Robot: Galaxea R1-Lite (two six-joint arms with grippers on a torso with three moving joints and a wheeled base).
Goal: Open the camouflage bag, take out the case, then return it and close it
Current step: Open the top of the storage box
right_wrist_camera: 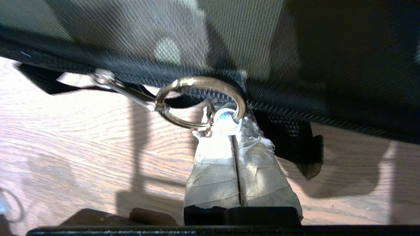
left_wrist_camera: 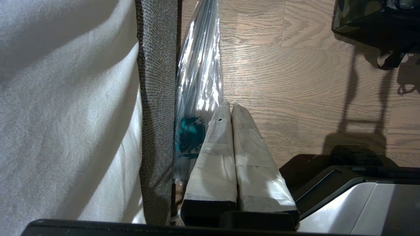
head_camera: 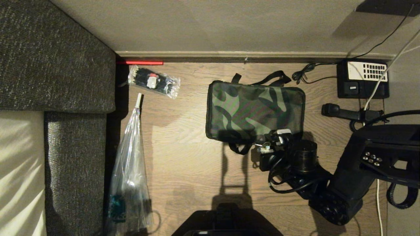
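Your bag lies flat on the wood floor, closed, its long axis running left to right across the head view, parallel to the baseboard. One black strap loops out from the far long edge and another from the near edge. The case is not visible.

Your right gripper sits at the bag's near edge, toward its right end. In the right wrist view its taped fingers are pressed together, tips at a metal ring on the bag's black zipper edge; they seem pinched on a small pale tab hanging from that ring, though glare makes this hard to confirm.

Your left gripper is out of the head view; its own camera shows it clenched on nothing, hanging over the floor beside a long clear sleeve that holds dark rods.

A clear packet with black items lies left of the bag, near the wall. The sofa fills the left side. A desk phone sits right of the bag, its handset off on the floor
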